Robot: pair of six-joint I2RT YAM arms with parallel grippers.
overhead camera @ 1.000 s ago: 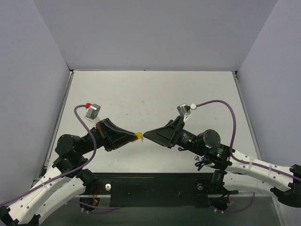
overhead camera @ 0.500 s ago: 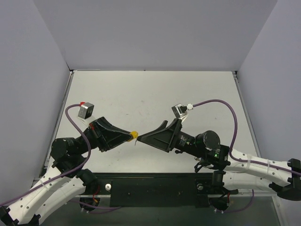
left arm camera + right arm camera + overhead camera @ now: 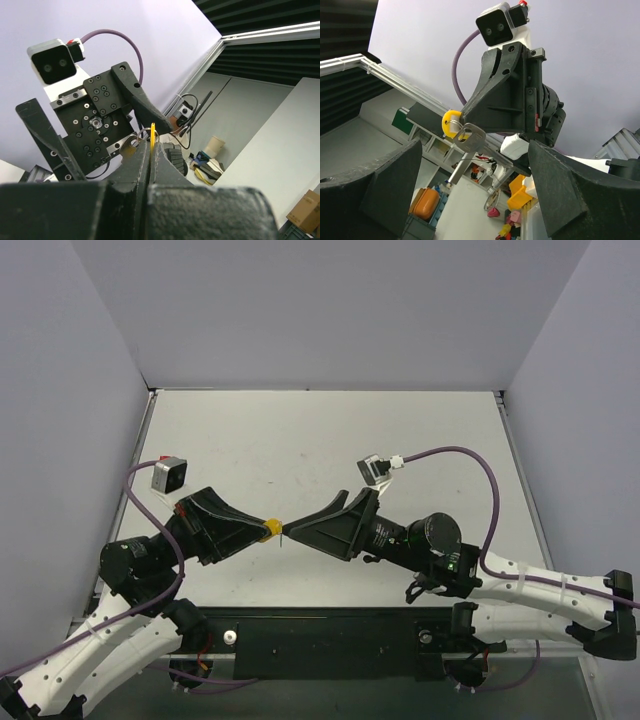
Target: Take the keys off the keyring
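Observation:
My left gripper [image 3: 262, 530] is shut on the yellow cap of a key [image 3: 269, 528], held above the table. In the left wrist view the yellow cap [image 3: 152, 139] stands edge-on between the closed jaws, with the thin keyring [image 3: 148, 131] looped through it and a bare silver key [image 3: 130, 148] beside it. The right wrist view shows the yellow cap [image 3: 450, 122], the keyring [image 3: 461, 131] and the silver key [image 3: 468, 141] hanging down from it. My right gripper [image 3: 306, 519] is open, facing the left one, its fingers [image 3: 143, 102] spread either side of the keys without touching them.
Both arms meet over the near middle of the grey table [image 3: 330, 440], which is walled at the back and sides. The black base rail [image 3: 330, 640] runs along the near edge. Purple cables [image 3: 470, 465] loop above both wrists.
Both grippers have shifted left together, the left one carrying the yellow-capped key. The right gripper has rolled and followed it, and its jaws have narrowed slightly.

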